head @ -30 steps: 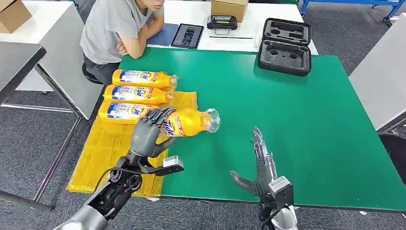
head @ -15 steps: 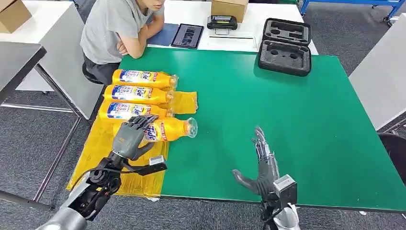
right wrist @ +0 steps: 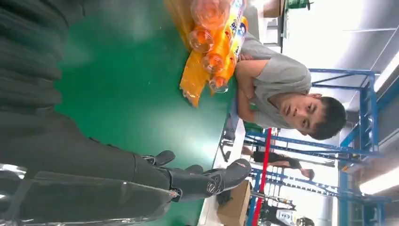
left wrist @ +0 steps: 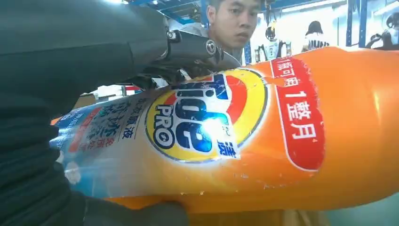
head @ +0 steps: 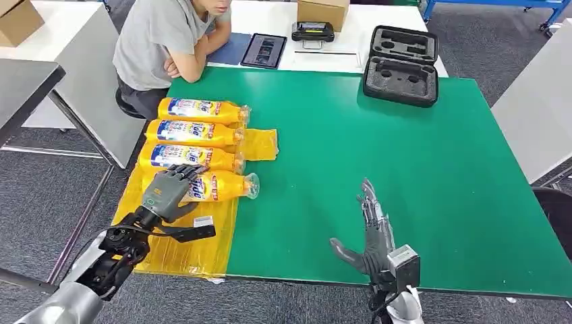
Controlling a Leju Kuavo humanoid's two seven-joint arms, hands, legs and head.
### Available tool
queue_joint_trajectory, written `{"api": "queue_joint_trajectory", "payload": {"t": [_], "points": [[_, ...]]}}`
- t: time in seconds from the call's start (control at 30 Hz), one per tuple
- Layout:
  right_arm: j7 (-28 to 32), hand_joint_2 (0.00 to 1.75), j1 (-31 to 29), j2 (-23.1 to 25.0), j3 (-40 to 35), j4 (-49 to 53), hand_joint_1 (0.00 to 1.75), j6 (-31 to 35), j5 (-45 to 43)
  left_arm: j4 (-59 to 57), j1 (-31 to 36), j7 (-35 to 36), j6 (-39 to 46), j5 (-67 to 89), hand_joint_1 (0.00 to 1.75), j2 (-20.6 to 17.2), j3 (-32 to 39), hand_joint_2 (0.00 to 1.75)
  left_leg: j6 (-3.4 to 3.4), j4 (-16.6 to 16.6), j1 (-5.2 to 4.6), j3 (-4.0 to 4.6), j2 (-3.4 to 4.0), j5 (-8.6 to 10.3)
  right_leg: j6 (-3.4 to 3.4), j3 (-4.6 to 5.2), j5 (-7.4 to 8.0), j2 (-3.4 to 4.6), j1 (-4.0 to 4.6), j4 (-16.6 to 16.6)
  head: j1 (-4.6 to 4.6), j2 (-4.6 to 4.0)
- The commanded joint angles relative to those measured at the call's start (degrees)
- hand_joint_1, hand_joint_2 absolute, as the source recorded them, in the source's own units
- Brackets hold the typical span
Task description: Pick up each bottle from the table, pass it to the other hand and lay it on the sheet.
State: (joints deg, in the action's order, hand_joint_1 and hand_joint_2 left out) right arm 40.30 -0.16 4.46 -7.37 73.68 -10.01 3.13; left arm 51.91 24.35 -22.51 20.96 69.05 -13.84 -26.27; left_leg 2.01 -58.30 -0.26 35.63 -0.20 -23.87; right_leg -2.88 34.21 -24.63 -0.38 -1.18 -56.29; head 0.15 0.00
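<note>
The left hand (head: 164, 194) grasps an orange plastic detergent bottle (head: 219, 186) lying on its side on the yellow plastic sheet (head: 168, 243), just beside three more orange bottles (head: 195, 132) nearer the seated person (head: 168, 40). The right hand (head: 371, 233) hovers released, fingers straight, near the green table (head: 405, 169) front edge, open green surface around it.

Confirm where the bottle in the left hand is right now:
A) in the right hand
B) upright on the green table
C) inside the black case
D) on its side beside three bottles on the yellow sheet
D: the left hand grips the bottle lying on its side over the yellow sheet, next to the three laid bottles.
</note>
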Motion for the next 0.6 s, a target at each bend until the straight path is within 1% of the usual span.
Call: {"api": "queue_joint_trajectory", "payload": {"t": [0.03,0.1,0.47,0.6], "points": [[-0.3,1.75,-3.1,0.5,0.5,-5.2,0.0,-1.0,-0.1,-5.8,3.9,-1.4,-2.7,-1.2,1.75,-1.7,0.1,1.75,-0.1,0.0,0.11,-0.17,0.07,-0.09,0.12,-0.19,-0.04,0.08,0.11,0.0,0.0,0.0],[-0.3,1.75,-3.8,0.7,0.0,-5.8,0.0,-0.9,-0.3,-7.1,4.8,-2.0,-3.5,-1.3,1.75,-1.8,-0.2,1.75,-0.1,0.0,0.1,-0.15,0.06,-0.08,0.12,-0.18,-0.03,0.07,0.1,0.0,0.0,0.0],[-0.3,1.75,-3.8,0.7,0.0,-5.8,0.0,-0.9,-0.3,-7.1,4.8,-2.0,-3.5,-1.3,1.75,-1.8,-0.2,1.75,-0.09,0.0,0.07,-0.14,0.03,-0.07,0.11,-0.16,-0.04,0.04,0.07,0.0,0.0,0.0],[-0.3,1.75,-3.9,0.1,-1.0,-6.0,0.0,-0.1,-0.5,-10.1,6.3,-4.4,-5.5,-2.4,1.75,-1.2,-1.3,1.75,-0.13,0.0,0.13,-0.21,0.03,-0.12,0.16,-0.25,-0.08,0.04,0.13,0.0,0.0,0.0]]}}
